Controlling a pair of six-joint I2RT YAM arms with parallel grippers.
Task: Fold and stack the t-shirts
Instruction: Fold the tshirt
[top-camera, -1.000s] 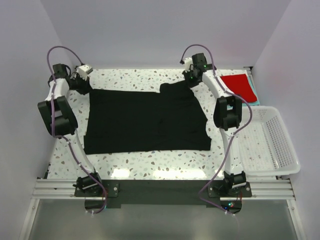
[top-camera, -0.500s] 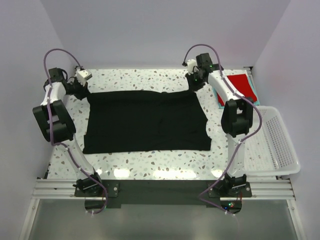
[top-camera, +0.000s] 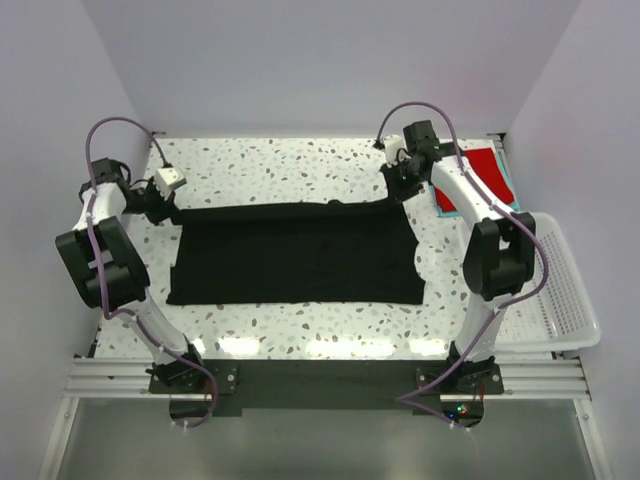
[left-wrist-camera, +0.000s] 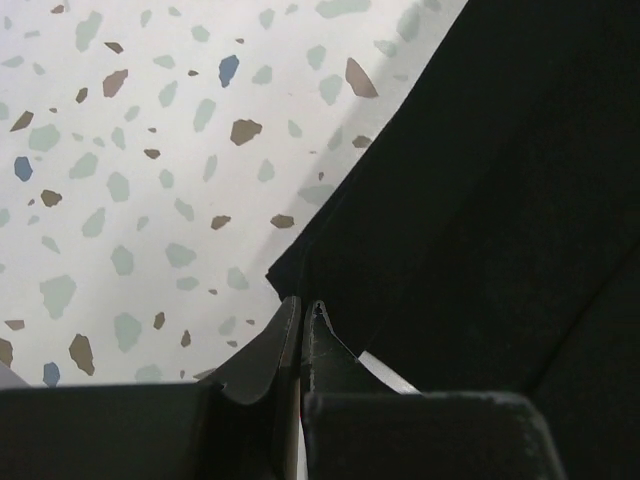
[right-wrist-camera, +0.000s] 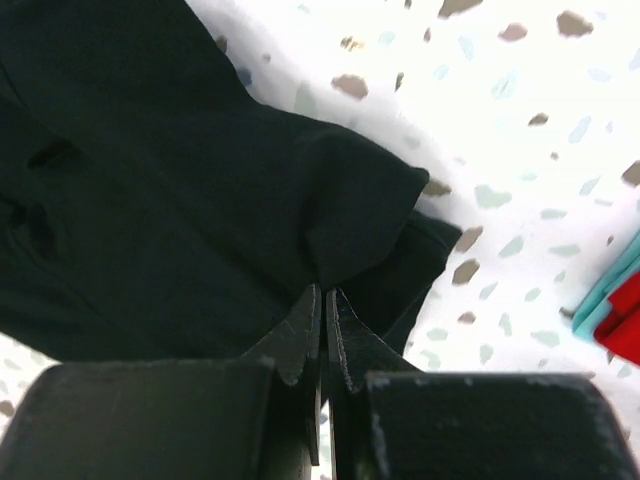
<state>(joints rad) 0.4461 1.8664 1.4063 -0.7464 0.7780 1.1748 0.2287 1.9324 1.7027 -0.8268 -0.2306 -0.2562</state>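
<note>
The black t-shirt (top-camera: 295, 252) lies across the middle of the speckled table, its far part doubled toward the near edge. My left gripper (top-camera: 172, 212) is shut on the shirt's far left corner (left-wrist-camera: 300, 270). At the far right corner my right gripper (top-camera: 404, 193) is shut on a bunched fold of the black cloth (right-wrist-camera: 350, 215). A bright red t-shirt (top-camera: 482, 174) lies folded on a teal t-shirt (top-camera: 447, 209) at the back right; the right wrist view catches their edge (right-wrist-camera: 622, 310).
A white mesh basket (top-camera: 565, 290) stands off the table's right side, next to the right arm. Bare speckled tabletop (top-camera: 290, 165) shows behind the black shirt, and a strip runs in front of it.
Both grippers have drawn the black shirt's far edge toward the near side, so the cloth now covers a shorter band. The raised bunch at its far right has flattened.
</note>
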